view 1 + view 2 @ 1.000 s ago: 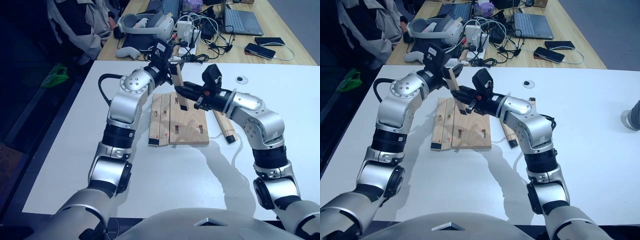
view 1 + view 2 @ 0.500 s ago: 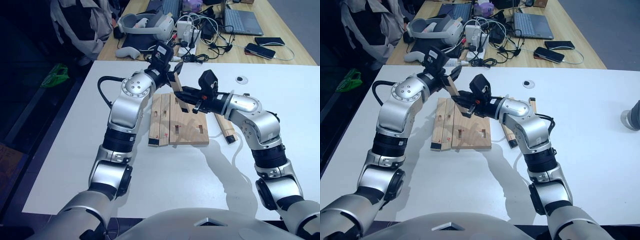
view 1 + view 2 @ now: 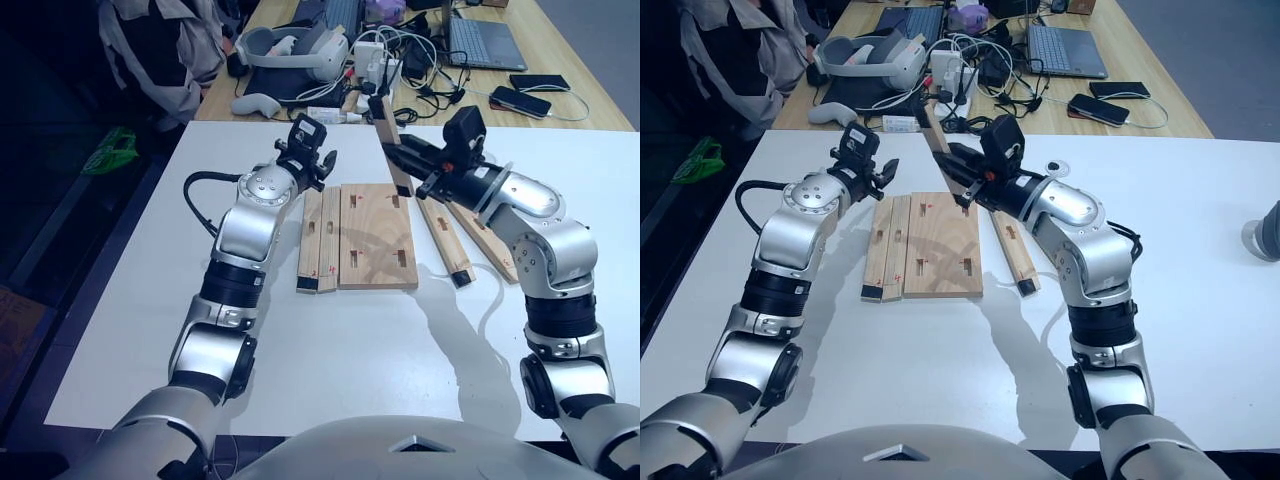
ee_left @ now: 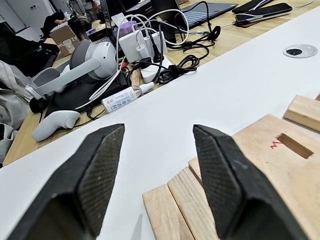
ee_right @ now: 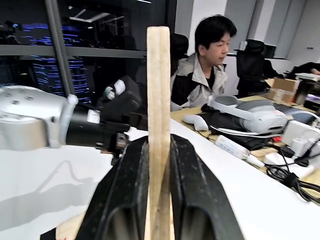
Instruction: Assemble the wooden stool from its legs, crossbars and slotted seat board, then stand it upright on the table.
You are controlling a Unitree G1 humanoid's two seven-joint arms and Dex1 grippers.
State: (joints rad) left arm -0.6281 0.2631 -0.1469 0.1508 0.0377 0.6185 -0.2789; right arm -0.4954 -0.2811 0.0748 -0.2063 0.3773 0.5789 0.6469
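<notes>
The slotted seat board [image 3: 378, 236] lies flat on the white table with two narrow wooden bars [image 3: 318, 240] against its left side. Two more wooden pieces [image 3: 446, 243] lie on the table to its right. My right gripper [image 3: 404, 160] hovers over the board's far right corner, shut on a wooden leg [image 5: 159, 100] that tilts up and away [image 3: 388, 135]. My left gripper [image 4: 157, 185] stands open and holds nothing, just beyond the far ends of the narrow bars [image 4: 175, 210], at the far left of the boards [image 3: 318, 165].
A small round disc [image 3: 487, 157] sits on the table at the far right. Behind the table, a wooden desk holds a headset [image 3: 295, 45], a controller [image 3: 262, 102], cables, a laptop and phones. A grey object [image 3: 1265, 230] stands at the right edge.
My left gripper has let go of the wooden leg and drawn back left. My right gripper has carried the leg right and farther back, off the board's middle.
</notes>
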